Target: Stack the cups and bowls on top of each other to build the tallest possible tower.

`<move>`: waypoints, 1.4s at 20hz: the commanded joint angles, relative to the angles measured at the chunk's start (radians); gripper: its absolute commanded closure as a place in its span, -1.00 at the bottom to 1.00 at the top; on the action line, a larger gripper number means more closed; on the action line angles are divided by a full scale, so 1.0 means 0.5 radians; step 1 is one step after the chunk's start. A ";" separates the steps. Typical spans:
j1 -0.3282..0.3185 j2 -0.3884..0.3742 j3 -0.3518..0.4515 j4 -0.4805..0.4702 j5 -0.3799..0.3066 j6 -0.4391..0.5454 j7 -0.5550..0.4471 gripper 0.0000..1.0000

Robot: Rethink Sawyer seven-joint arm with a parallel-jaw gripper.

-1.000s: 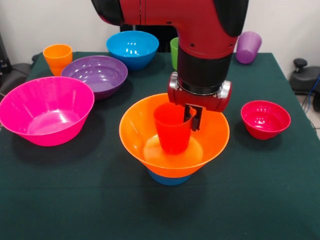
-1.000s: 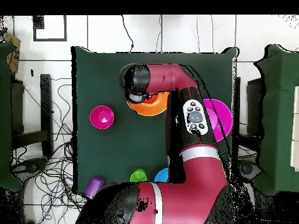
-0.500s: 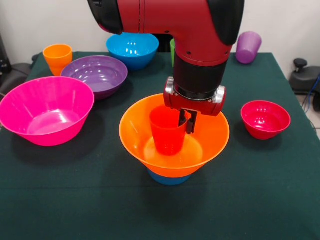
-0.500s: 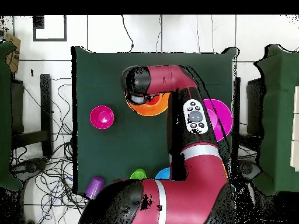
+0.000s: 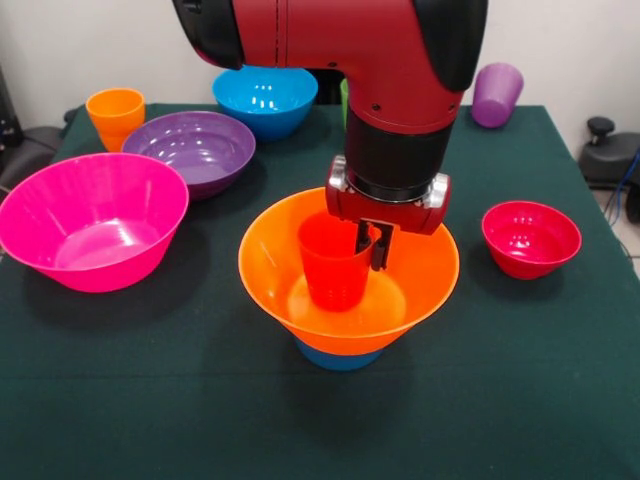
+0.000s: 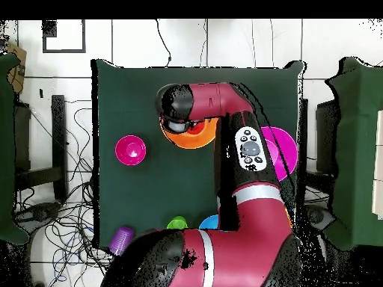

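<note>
Front view: the gripper hangs inside the large orange bowl, its dark fingers pinched on the right-hand rim of the red-orange cup. The cup stands upright within the bowl, its base in view above the bowl's near rim, though I can't tell whether it touches the bottom. The orange bowl sits on the small light-blue bowl, which peeks out beneath it near the table's front middle. To the left lies the large pink bowl, with the medium purple bowl just behind it and the yellow-orange cup at the far left corner. The medium blue bowl sits at the back, the purple cup at the back right, and the small red bowl stands apart to the tower's right. A sliver of the green cup shows behind the arm.
</note>
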 commanded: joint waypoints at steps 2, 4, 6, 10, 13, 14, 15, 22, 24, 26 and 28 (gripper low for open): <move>0.013 0.045 0.162 -0.037 -0.162 -0.100 -0.464 1.00; 0.014 0.049 0.166 -0.039 -0.154 -0.097 -0.457 1.00; 0.020 0.057 0.169 -0.047 -0.151 -0.095 -0.452 1.00; 0.032 0.067 0.170 -0.047 -0.143 -0.095 -0.427 1.00; 0.051 0.074 0.164 -0.053 -0.140 -0.103 -0.387 1.00; 0.053 0.075 0.164 -0.059 -0.139 -0.099 -0.386 1.00; 0.056 0.074 0.162 -0.061 -0.139 -0.093 -0.385 1.00; 0.063 0.080 0.169 -0.083 -0.130 -0.067 -0.395 1.00; 0.066 0.082 0.168 -0.086 -0.129 -0.065 -0.389 1.00; 0.073 0.083 0.166 -0.088 -0.128 -0.063 -0.380 1.00; 0.079 0.078 0.160 -0.083 -0.130 -0.069 -0.367 1.00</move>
